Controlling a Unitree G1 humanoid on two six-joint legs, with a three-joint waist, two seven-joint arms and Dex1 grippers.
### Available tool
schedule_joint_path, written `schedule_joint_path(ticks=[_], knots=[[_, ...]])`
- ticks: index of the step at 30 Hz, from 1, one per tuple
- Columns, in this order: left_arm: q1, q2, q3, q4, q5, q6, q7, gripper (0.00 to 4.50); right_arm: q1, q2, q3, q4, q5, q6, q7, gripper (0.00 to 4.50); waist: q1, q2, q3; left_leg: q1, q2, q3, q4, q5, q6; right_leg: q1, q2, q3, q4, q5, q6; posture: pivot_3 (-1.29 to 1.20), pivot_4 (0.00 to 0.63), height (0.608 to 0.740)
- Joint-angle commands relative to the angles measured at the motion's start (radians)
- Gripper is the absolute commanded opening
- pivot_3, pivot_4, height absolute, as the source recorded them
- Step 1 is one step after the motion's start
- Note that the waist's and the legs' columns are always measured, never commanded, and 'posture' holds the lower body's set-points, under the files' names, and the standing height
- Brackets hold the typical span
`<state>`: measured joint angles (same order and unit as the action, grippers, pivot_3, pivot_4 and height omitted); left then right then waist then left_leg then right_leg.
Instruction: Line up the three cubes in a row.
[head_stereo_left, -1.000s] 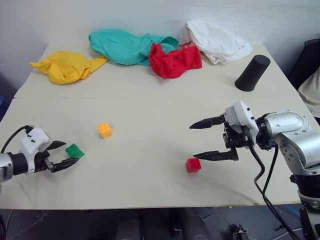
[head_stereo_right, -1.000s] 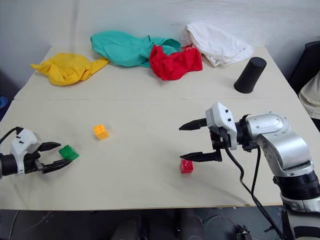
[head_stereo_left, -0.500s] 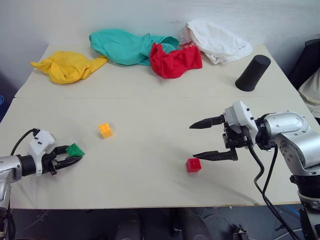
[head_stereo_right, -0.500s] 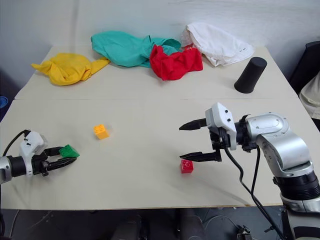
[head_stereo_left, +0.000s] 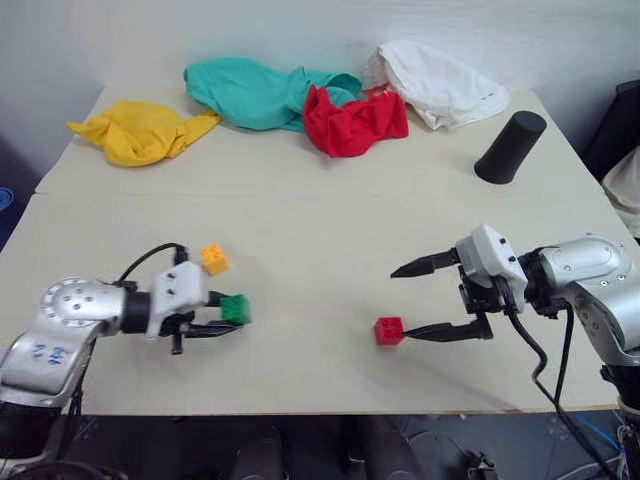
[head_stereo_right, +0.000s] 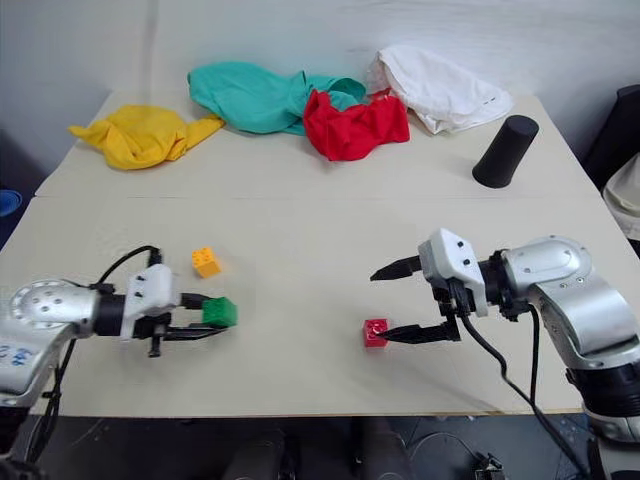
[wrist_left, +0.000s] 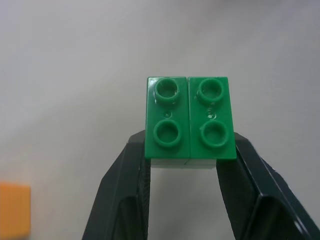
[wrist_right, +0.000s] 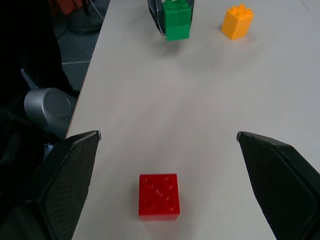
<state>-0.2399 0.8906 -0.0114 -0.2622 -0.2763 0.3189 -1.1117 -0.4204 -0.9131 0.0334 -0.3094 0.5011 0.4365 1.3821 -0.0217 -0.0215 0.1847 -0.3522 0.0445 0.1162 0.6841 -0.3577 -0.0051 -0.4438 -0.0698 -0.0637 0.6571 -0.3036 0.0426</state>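
Since a second ago the left gripper (head_stereo_left: 215, 318) has closed on the small green studded plastic brick (head_stereo_left: 235, 308) and swept it in from the table's left edge toward the middle, so the brick now rides pinched between the two black fingers just in front of the small orange-yellow studded brick (head_stereo_left: 213, 259), which has not moved on the pale wooden table (head_stereo_left: 300, 215). From the left wrist the green brick shows studs up, gripped squarely on its two side faces. The right gripper (head_stereo_left: 418, 300) has dipped slightly and hangs with its jaws spread wide, the lower finger's tip just beside the small red studded brick (head_stereo_left: 389, 330), which lies untouched near the table's front edge. Judging by this layout, the step in hand is setting the green brick into a row, and none of the three is lined up yet. To do it well, the green brick should come down flat with its studs level, its sides parallel to those of the orange-yellow brick, and be released only once it rests on the table, so that it does not tip or skid. Choosing one straight line that the red brick can also reach, with a gap left for it, would spare a second correction.
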Motion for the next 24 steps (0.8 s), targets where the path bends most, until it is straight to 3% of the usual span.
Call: schedule_joint_path(ticks=[1,8,24], knots=[[-0.097,-0.074,-0.114,-0.031,0.013,0.044,0.010,1.49,0.005,-0.009,-0.031,-0.037,0.018,0.001,-0.020,4.50,-0.001,0.000,0.000,0.000,0.000,0.000,0.000,0.000,0.000,0.000,0.000,0.000,0.000,0.000,0.000,0.00,0.150,0.740],[-0.169,-0.148,-0.261,-0.047,0.033,0.094,-0.025,1.49,0.096,-0.037,-0.074,-0.108,0.028,0.024,-0.069,4.50,-0.003,0.000,0.000,0.000,0.002,0.001,0.001,0.001,-0.002,0.000,0.004,0.002,0.000,0.000,0.000,0.00,0.150,0.740],[-0.172,-0.150,-0.322,0.002,0.107,0.117,-0.019,1.49,0.162,-0.061,-0.106,-0.183,0.076,0.073,-0.121,4.50,0.001,0.000,0.000,0.000,0.002,0.001,0.002,0.001,-0.002,0.000,0.005,0.003,0.000,0.000,0.000,0.00,0.150,0.740]])
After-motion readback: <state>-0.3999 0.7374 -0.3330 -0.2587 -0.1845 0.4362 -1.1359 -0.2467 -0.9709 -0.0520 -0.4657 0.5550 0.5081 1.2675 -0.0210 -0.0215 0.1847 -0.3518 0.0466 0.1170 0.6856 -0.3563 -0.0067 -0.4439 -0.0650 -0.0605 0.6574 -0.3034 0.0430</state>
